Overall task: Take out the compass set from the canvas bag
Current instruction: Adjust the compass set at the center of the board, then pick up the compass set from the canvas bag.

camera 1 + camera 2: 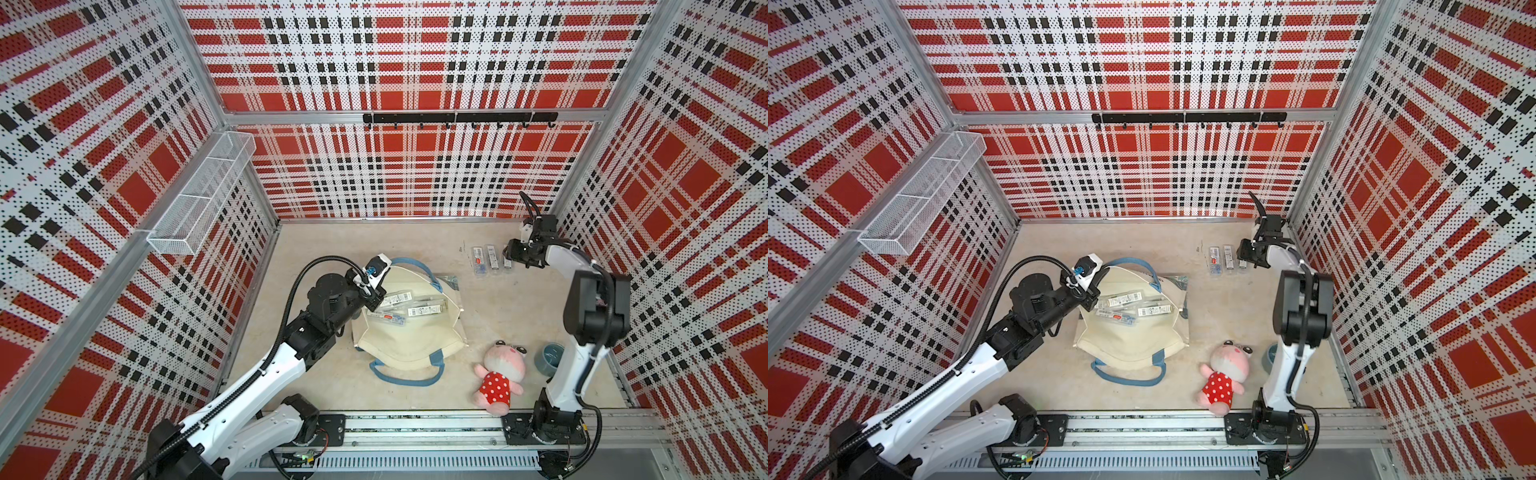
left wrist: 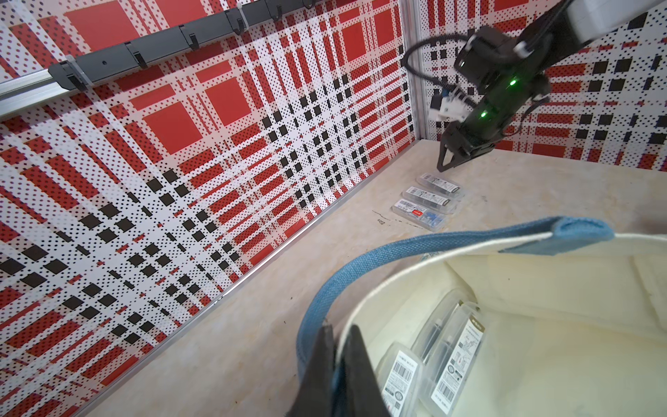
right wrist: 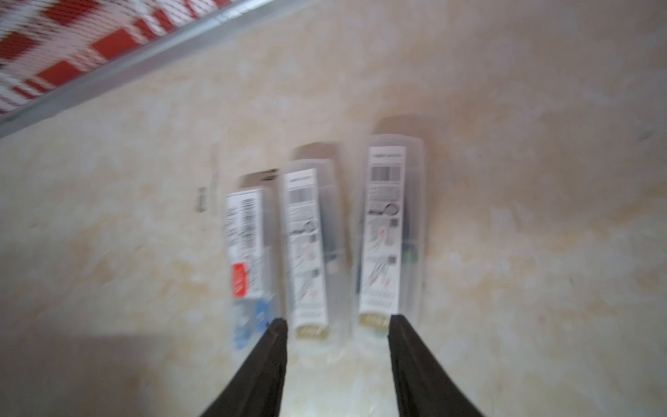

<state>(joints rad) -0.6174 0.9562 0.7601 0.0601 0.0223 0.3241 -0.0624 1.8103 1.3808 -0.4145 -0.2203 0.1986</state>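
Note:
The canvas bag [image 1: 399, 336] [image 1: 1125, 336] lies mouth-up in the middle of the table, with blue handles. Several clear compass set cases [image 1: 424, 309] [image 2: 456, 364] lie inside it. My left gripper [image 1: 371, 305] [image 2: 341, 330] is shut on the bag's far left rim, where a blue handle joins, and holds the mouth open. Three more compass sets [image 1: 491, 257] [image 3: 384, 231] lie side by side on the table at the far right. My right gripper [image 1: 508, 251] [image 3: 337, 321] hangs just above their near ends, open, with nothing between its fingers.
A pink plush toy [image 1: 500, 376] in a red dotted dress lies at the front right, with a blue-grey bowl [image 1: 548, 358] beside the right arm. A clear packet [image 1: 451, 282] pokes out behind the bag. A mesh basket [image 1: 203, 195] and a hook rail [image 1: 459, 117] hang on the walls.

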